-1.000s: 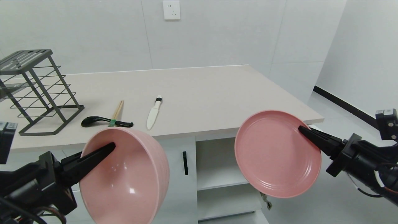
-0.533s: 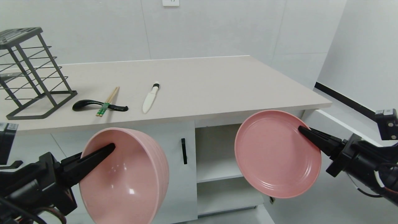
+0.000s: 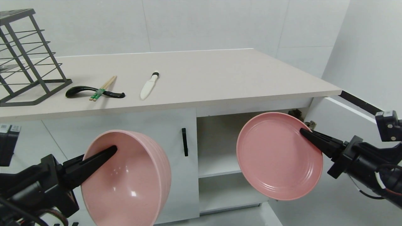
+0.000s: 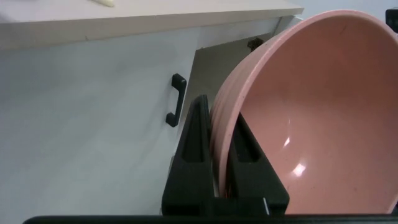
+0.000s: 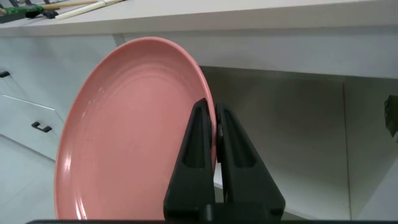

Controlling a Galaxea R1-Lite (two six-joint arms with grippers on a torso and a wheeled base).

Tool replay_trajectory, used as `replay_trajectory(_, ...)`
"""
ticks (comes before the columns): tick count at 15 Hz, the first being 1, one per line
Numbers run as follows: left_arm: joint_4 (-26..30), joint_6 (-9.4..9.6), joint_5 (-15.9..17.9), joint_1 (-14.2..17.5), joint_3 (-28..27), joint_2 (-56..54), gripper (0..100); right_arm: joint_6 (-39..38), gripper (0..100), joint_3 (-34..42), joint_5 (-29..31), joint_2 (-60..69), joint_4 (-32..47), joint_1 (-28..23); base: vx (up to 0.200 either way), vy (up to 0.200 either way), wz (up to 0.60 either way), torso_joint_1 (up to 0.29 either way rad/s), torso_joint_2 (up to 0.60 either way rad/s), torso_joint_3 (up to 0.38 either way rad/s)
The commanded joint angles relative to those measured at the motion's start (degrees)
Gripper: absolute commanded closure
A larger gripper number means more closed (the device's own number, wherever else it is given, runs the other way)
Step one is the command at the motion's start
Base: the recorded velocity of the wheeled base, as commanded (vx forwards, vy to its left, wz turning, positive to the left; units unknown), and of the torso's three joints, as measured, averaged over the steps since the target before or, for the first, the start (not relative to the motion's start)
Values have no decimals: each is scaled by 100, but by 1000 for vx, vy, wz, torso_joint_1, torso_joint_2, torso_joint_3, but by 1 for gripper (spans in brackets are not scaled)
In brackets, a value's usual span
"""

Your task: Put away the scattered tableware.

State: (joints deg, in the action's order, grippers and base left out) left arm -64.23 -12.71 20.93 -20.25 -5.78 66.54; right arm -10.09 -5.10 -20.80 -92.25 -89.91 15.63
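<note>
My left gripper (image 3: 108, 150) is shut on the rim of a pink bowl (image 3: 132, 185), held on edge below the counter's front, before the closed cabinet door (image 3: 125, 131). The bowl (image 4: 317, 118) is clamped between the fingers (image 4: 199, 124) in the left wrist view. My right gripper (image 3: 306, 133) is shut on the rim of a pink plate (image 3: 276, 157), held upright in front of the open cabinet compartment (image 3: 216, 150). The plate (image 5: 130, 130) faces sideways in the right wrist view. On the counter (image 3: 204, 75) lie a black spoon (image 3: 78, 91), chopsticks (image 3: 103, 88) and a white knife (image 3: 148, 87).
A dark wire rack (image 3: 25, 53) stands at the counter's left. The open cabinet has a shelf (image 3: 220, 166) at mid height and space beneath. A black handle (image 3: 184, 146) sits on the closed door. The open door's edge (image 3: 355, 103) juts out at right.
The head view has dropped, so the counter and its items sit higher in the picture and more of the cabinet shows. Both grippers keep their hold on bowl and plate.
</note>
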Motion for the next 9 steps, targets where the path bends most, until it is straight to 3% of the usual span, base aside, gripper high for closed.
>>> replay_trajectory(1,-2,-3,-1,-5,-2,17,100,-1,100,0,-3,-30,-9,2,0,0,0,-12,76,51)
replay_trajectory(9,7,-3,-1,-14,7,17,100,7,100,9,-3,-30,-9,19,0,0,0,-17,5,-17)
